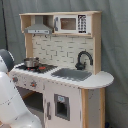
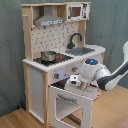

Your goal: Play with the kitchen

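Observation:
The kitchen is a tall white and light-wood toy with a range hood, a microwave, a black faucet and a grey sink. A small metal pot sits on the hob. In the second exterior view the kitchen has its oven door swung out sideways and open. My gripper hovers at the door's upper edge, with the arm reaching in from the second exterior view's right. In the first exterior view only the white arm shows and the gripper is hidden.
A grey curtain hangs behind the kitchen. The floor is wooden. A closed cupboard door with a small window sits under the sink. The pot stands just above the open oven.

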Motion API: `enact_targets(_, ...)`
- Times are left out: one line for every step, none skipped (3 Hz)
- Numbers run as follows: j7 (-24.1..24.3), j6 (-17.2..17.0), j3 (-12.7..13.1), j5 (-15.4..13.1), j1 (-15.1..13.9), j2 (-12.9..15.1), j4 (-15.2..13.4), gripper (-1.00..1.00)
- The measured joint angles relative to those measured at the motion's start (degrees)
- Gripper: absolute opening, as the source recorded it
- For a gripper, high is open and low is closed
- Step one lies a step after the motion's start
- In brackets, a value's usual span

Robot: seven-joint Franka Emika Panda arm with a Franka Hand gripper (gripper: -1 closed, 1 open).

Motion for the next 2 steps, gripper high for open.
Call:
enact_targets(0.3,-0.1,-0.8,-0.2,0.7,0.1,0.0,1.0)
enact_targets(1.3,-0.5,-3.3,-0.6,3.0,0.4,0.0,1.0)
